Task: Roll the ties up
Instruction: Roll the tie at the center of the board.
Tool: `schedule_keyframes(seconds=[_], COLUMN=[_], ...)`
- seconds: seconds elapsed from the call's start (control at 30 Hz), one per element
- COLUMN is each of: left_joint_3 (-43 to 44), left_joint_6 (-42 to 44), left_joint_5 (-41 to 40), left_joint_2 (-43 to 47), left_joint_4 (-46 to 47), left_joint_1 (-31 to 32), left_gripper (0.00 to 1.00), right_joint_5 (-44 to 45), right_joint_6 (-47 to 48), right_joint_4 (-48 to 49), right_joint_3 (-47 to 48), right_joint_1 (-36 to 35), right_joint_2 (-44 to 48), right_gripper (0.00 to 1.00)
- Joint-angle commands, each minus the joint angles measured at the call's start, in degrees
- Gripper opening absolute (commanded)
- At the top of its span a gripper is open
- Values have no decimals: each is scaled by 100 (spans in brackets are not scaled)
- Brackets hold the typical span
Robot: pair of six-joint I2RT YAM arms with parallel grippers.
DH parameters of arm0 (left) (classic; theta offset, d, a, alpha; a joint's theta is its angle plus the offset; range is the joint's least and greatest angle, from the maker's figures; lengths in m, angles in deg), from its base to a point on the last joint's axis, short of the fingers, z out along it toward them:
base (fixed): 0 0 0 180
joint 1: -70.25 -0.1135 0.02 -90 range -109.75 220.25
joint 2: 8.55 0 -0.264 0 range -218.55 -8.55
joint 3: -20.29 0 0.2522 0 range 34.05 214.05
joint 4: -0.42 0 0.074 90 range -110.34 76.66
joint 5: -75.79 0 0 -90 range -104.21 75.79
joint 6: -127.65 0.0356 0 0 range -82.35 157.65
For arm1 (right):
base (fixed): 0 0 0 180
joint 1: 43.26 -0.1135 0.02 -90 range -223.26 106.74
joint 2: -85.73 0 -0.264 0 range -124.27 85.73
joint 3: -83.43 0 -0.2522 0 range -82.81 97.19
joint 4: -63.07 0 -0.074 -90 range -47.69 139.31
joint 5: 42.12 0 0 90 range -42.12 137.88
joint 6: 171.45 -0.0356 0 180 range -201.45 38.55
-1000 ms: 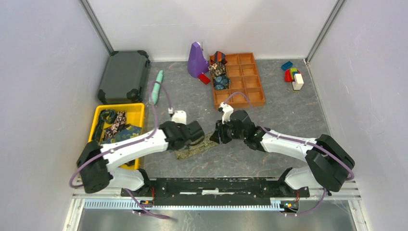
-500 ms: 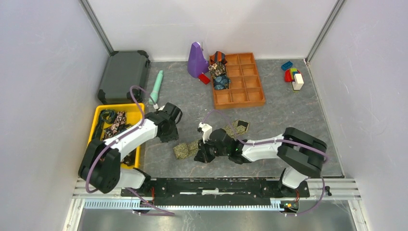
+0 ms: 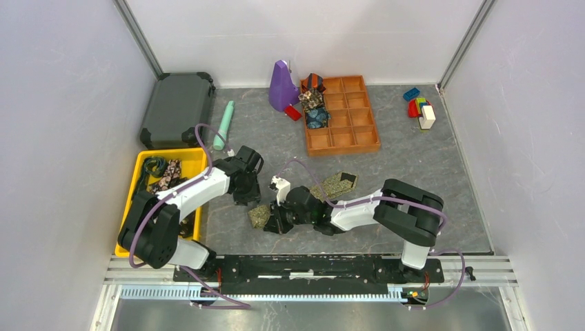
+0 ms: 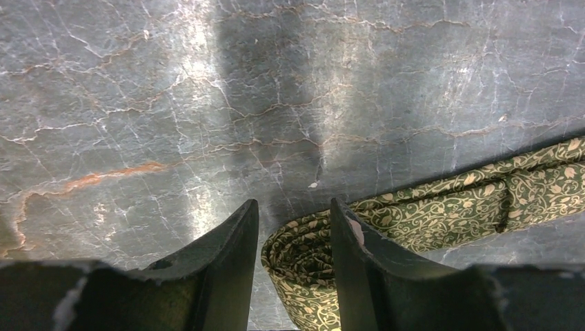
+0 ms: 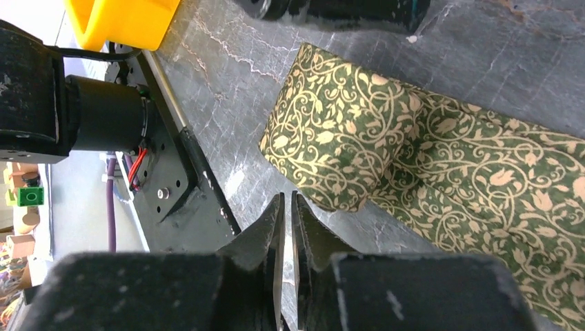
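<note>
An olive-gold patterned tie lies on the grey table, its left end rolled into a small coil [image 3: 260, 216] and the rest a flat strip [image 3: 336, 183] running up to the right. My left gripper [image 3: 250, 201] comes down on the coil from the upper left. In the left wrist view the coil [image 4: 303, 265] sits between the two fingers, and the left gripper [image 4: 293, 203] is only part shut around it. My right gripper [image 3: 270, 224] is low at the coil's right side. In the right wrist view the right gripper [image 5: 286, 196] is shut with nothing in it, just short of the coil [image 5: 331, 148].
A yellow bin [image 3: 196, 155] holding more ties stands at the left. An orange compartment tray [image 3: 345, 143] with rolled ties [image 3: 314, 105] is at the back, beside a purple object [image 3: 281, 86]. Also there: a teal cylinder [image 3: 224, 124], a dark case [image 3: 178, 109], toy blocks [image 3: 419, 109] and the base rail [image 3: 310, 265].
The tie's left end has become a coil. My right gripper has moved down and left to the coil and closed. My left gripper came down, then narrowed around the coil.
</note>
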Motion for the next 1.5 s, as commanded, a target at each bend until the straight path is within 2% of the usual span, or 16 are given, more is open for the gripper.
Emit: schedule_keyframes(seconds=[0.0, 0.6, 0.87, 1.07, 1.23, 1.37, 1.47], left_joint_3=[61, -117, -137, -90, 65, 309, 386], left_joint_6=[229, 126, 118, 96, 63, 54, 19], left_joint_5=[296, 799, 818, 799, 477, 10, -372], left_joint_2=[20, 74, 64, 9, 28, 10, 138], left_joint_4=[128, 45, -12, -21, -143, -359, -451], left_joint_1=[-28, 15, 55, 61, 56, 56, 49], left_gripper=[50, 50, 50, 50, 50, 50, 57], right_joint_5=[250, 1013, 1096, 1256, 1148, 1013, 923], right_joint_6=[-83, -48, -40, 81, 145, 301, 456], right_joint_4=[305, 975, 1340, 1396, 1205, 808, 346], right_joint_3=[250, -65, -178, -294, -370, -487, -559], right_joint_1=[-43, -218, -304, -301, -327, -378, -409], right_joint_2=[-164, -347, -592, -446, -122, 382, 825], right_gripper=[12, 11, 11, 11, 13, 19, 24])
